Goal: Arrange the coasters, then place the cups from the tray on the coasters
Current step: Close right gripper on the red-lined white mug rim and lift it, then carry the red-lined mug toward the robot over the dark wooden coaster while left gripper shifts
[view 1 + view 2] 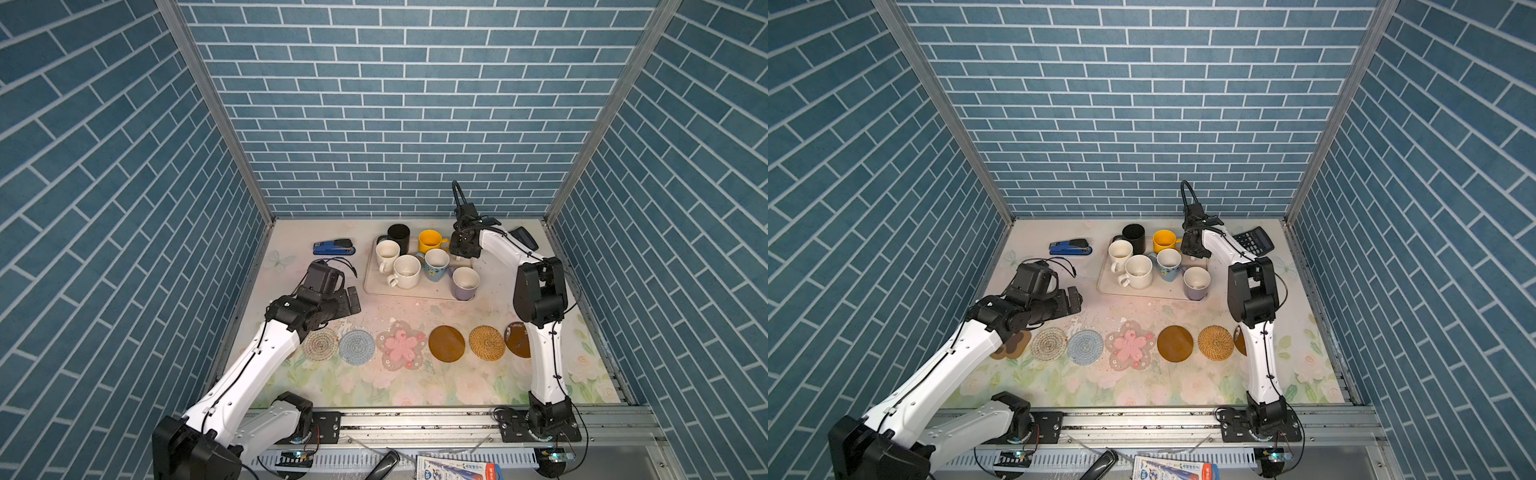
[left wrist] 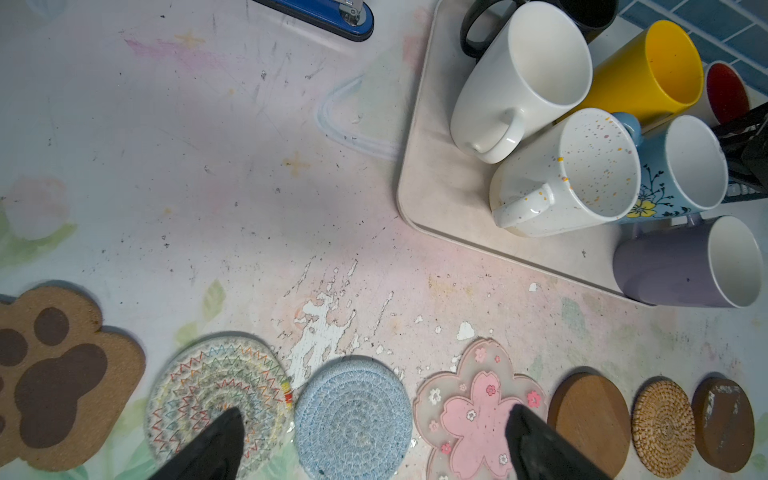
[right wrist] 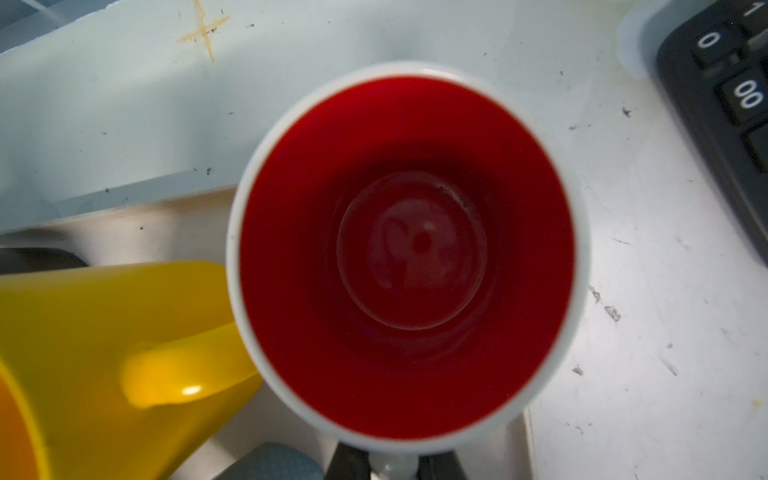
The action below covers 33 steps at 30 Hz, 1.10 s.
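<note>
Room: blue brick-pattern walls [image 1: 415,124] close in three sides.
Counter [image 1: 415,386]: pale floral print, scuffed, with paint flaking near its middle.
Around: a blue stapler [image 1: 333,247] lies left of the tray. A black calculator [image 1: 1253,240] lies right of it, partly behind the right arm.
Tray [image 1: 432,291]: smooth cream, rounded corners, low rim. It sits at the centre of both top views, crowded with glossy cups.
Coasters: seven lie in a row below the tray, from the cork paw coaster [image 1: 1013,345] to the brown disc [image 1: 517,338]. An arm partly hides each of those two.
Left tool [image 2: 374,432]: spread wide and empty above the blue-grey coaster [image 2: 353,419].
Right tool [image 3: 395,465]: closed on the handle of the red-lined cup [image 3: 407,257]. The cup is at the tray's upper right corner, beside the yellow cup [image 3: 104,353].
</note>
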Motion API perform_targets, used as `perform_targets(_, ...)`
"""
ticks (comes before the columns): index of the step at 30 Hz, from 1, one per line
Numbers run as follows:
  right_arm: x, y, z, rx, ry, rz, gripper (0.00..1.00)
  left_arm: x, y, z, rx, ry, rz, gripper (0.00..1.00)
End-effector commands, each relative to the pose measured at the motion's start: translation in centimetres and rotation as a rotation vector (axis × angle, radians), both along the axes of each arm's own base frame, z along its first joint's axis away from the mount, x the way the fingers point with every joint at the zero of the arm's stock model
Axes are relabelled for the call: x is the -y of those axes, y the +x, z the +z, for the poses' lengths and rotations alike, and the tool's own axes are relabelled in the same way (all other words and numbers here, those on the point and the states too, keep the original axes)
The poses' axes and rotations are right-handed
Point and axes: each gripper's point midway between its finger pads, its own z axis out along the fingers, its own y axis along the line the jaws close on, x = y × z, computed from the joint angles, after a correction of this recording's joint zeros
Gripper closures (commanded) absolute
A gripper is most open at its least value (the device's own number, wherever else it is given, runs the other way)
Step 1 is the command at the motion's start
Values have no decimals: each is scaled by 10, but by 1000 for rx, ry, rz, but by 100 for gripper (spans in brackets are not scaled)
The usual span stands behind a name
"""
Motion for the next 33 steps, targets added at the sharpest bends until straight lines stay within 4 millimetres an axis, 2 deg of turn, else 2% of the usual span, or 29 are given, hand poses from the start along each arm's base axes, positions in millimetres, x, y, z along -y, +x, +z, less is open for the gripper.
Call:
perform_targets(1, 12, 3, 12, 38, -26, 2, 100, -7, -7, -3, -10, 24, 7, 1)
perform_targets(13, 7, 7, 33, 84, -20, 60, 100, -7, -6, 0, -3, 20, 11, 1)
perform_targets(15, 5, 8, 55, 123, -9, 70, 100, -8, -6, 0, -3, 20, 12, 1)
perform_targets(20, 4, 8, 78, 166, -3, 86, 100, -7, -5, 1, -2, 21, 8, 1)
perform_targets(33, 3, -6, 123, 234, 16, 117, 100, -4, 0, 10, 16, 19, -7, 1)
